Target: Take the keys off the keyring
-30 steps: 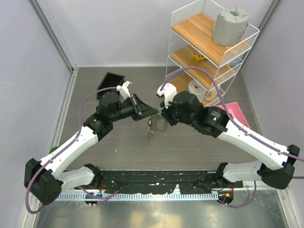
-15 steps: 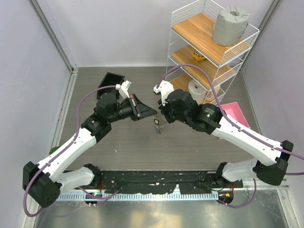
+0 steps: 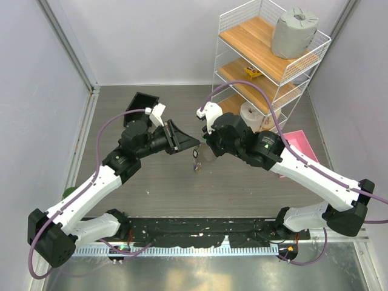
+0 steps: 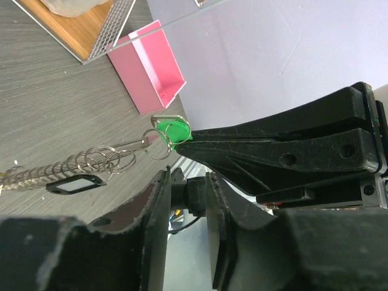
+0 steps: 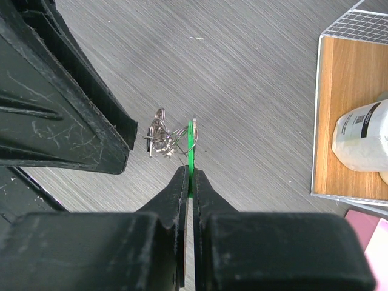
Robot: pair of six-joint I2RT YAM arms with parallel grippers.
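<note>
My right gripper is shut on the green key, seen edge-on between its fingertips. The keyring, a bunch of thin wire rings, hangs from that key above the grey floor. In the left wrist view the green key sits at the tip of the right gripper, with the rings, a coiled chain and the pale tag trailing left. My left gripper is open and empty, just beside the bunch. I can only just make out the blue and yellow keys.
A white wire shelf with wooden boards stands at the back right, with a grey roll on top and a white bottle lower down. A pink box lies by its foot. A black tray lies at the back left.
The right gripper moved a little with the green key. The hanging bunch swung right, then slightly back. The left gripper drew slightly back to the left.
</note>
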